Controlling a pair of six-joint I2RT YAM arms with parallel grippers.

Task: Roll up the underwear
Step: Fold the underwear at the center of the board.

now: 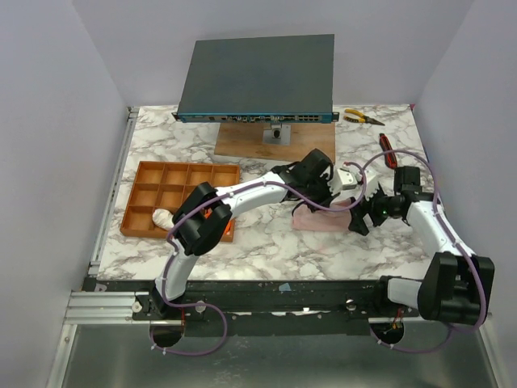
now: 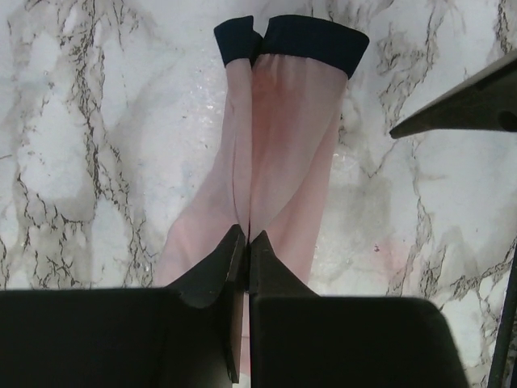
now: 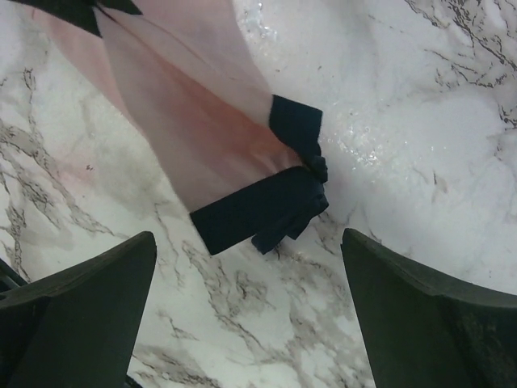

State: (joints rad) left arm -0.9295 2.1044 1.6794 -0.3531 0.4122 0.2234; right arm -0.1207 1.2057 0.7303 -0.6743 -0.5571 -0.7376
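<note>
Pink underwear (image 1: pixel 319 220) lies on the marble bench (image 1: pixel 266 246), to the right of the orange tray (image 1: pixel 184 164) and clear of it. Its dark-edged end points away from the tray, and the cloth is creased lengthwise and bunched narrow. Left claw (image 2: pixel 246 238) is clenched, tips together, pinching the pink underwear near its middle; the fabric rises toward the tips. Right claw (image 3: pixel 246 236) is released, jaws spread wide, hanging over the dark-edged end and holding nothing; whether it touches the bench, can't tell. Cream underwear (image 1: pixel 163 217) sits bundled in the tray's near row, towards the left end. Pliers (image 1: pixel 361 118) lie far right of the tray, at the bench's back edge.
</note>
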